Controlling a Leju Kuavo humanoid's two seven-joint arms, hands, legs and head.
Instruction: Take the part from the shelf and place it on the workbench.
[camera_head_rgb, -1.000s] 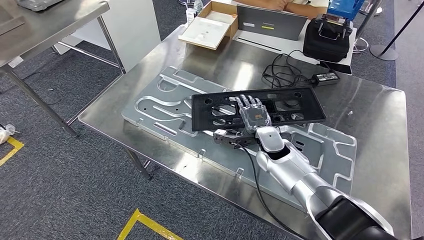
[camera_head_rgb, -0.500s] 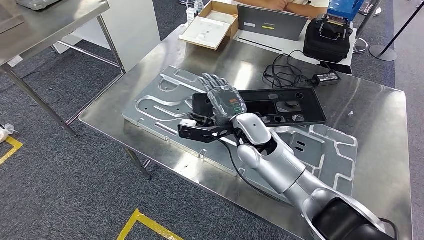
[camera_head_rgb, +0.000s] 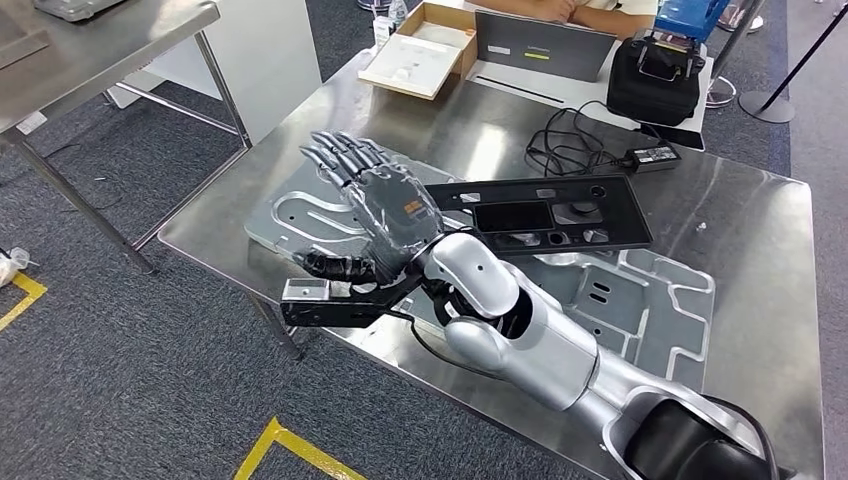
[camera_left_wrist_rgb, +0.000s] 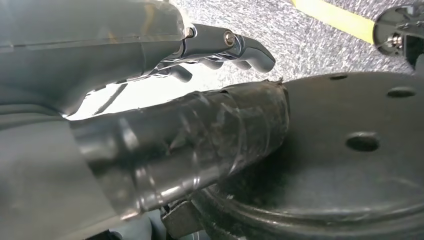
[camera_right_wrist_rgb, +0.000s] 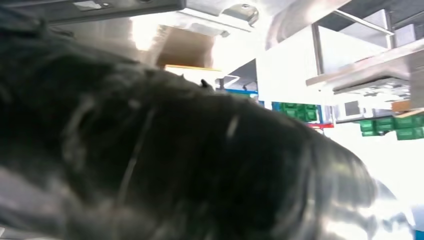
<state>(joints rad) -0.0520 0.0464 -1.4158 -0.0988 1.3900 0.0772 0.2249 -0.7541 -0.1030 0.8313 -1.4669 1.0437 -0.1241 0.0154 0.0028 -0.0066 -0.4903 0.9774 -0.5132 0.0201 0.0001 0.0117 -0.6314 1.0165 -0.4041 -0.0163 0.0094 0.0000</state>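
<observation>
**Black part flat on steel counter, right hand lifted clear**

The long black part (camera_head_rgb: 555, 212) lies flat atop a grey metal fixture plate (camera_head_rgb: 640, 290) on the steel counter (camera_head_rgb: 760, 230), its long axis running roughly side to side across the counter w/ the far-right end angled slightly away from the robot. The right hand (camera_head_rgb: 385, 205) hovers above the plate's left portion, fingers spread apart and extended, holding nothing. The left hand (camera_left_wrist_rgb: 150, 90) is seen in the left wrist view, fingers loosely extended, empty as far as can be told.

At the counter's far edge: an open cardboard box (camera_head_rgb: 420, 50) w/ a white insert inside, a black bag (camera_head_rgb: 655, 80), plus a coiled cable w/ power adapter (camera_head_rgb: 650, 155). A person sits behind.
</observation>
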